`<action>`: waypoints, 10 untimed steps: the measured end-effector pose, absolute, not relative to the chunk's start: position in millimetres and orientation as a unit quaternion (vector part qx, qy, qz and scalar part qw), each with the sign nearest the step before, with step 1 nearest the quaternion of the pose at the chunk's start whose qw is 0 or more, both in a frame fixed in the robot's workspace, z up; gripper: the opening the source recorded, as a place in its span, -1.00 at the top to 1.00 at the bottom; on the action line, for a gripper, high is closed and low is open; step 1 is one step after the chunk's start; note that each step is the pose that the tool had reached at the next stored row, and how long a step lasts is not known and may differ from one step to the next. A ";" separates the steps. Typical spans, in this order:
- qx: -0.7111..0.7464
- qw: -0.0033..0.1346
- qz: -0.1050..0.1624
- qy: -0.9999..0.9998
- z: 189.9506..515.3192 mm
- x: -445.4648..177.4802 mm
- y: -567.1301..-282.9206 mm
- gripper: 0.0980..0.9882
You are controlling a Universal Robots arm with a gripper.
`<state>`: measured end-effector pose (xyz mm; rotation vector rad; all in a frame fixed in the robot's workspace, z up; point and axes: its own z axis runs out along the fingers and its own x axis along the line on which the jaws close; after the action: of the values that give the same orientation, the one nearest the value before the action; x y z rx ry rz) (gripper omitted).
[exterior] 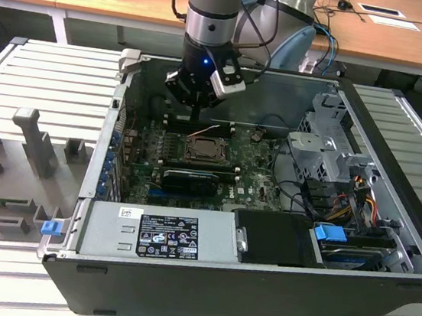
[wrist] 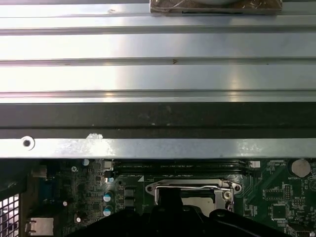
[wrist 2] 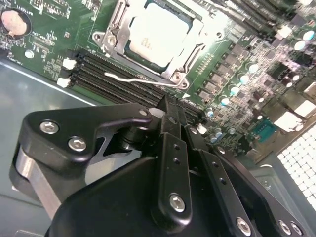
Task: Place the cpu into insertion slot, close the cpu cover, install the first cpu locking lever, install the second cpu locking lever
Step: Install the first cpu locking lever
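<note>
Fingers (wrist 2: 170, 116) closed, empty, near cpu (wrist 2: 158, 34).

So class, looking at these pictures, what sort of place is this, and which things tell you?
Probably a robotics lab or test workshop: an opened computer case lies on a ribbed metal workbench, wooden desks stand behind, and the gripper hangs over the motherboard.

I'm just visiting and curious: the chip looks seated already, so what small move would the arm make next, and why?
Probably ease the gripper down toward the thin wire locking lever beside it: the cpu lies in the socket with the cpu cover down, while that lever looks unlatched.
</note>
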<state>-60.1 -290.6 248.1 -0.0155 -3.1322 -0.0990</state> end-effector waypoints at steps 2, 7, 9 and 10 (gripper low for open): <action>-0.005 0.004 -0.040 -0.999 247.2 -60.1 -291.3 0.98; 0.011 -0.002 -0.040 -0.999 244.1 -60.1 -291.8 0.98; 0.015 -0.006 -0.040 -0.999 241.4 -60.0 -291.8 0.98; 0.016 -0.006 -0.040 -0.999 240.8 -60.0 -291.8 0.98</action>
<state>-60.0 -291.8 240.8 0.0501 -3.1503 -0.1267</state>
